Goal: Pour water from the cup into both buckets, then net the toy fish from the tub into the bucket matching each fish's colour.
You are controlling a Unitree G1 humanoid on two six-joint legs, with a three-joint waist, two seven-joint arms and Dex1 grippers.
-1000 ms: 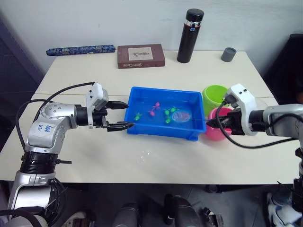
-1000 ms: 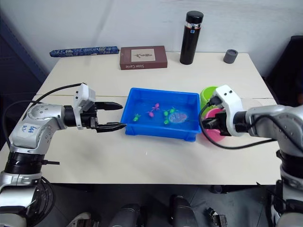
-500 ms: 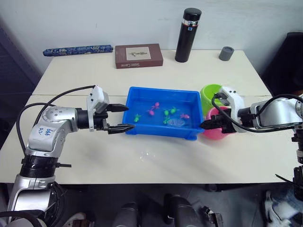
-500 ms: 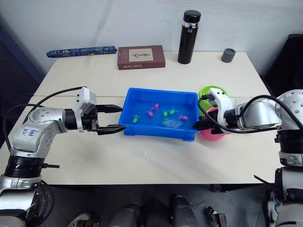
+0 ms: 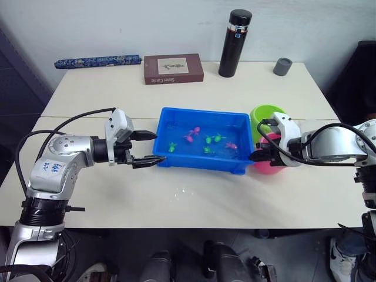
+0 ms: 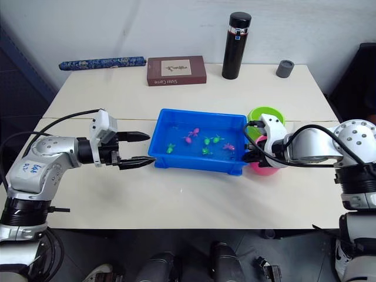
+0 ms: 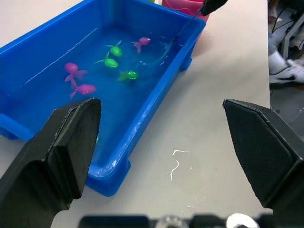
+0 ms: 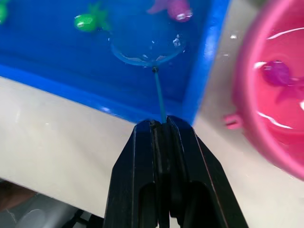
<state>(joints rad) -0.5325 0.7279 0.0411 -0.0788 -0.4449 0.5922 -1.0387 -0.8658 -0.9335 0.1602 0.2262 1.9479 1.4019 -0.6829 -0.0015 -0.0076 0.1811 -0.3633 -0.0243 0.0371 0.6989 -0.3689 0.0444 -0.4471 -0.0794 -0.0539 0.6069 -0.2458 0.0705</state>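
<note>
Sitting mid-table, the tub (image 5: 202, 140) holds pink and green toy fish (image 7: 128, 74), with the pink bucket (image 8: 275, 109) and green bucket (image 5: 265, 115) just beside its right end for short transfers. Right gripper (image 8: 163, 130) is clamped on the net (image 8: 142, 45), hoop submerged near a pink fish, likely scooping. Left gripper (image 5: 145, 148) hangs spread wide, empty, beside the tub's left end.

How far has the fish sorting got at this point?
Partly done. One pink fish already sits in water in the pink bucket. In hand: the right pincer is shut on the net, its hoop dipped in the tub beside another pink fish. Left: several pink and green fish are in the tub. The left pincer is open beside it.
</note>
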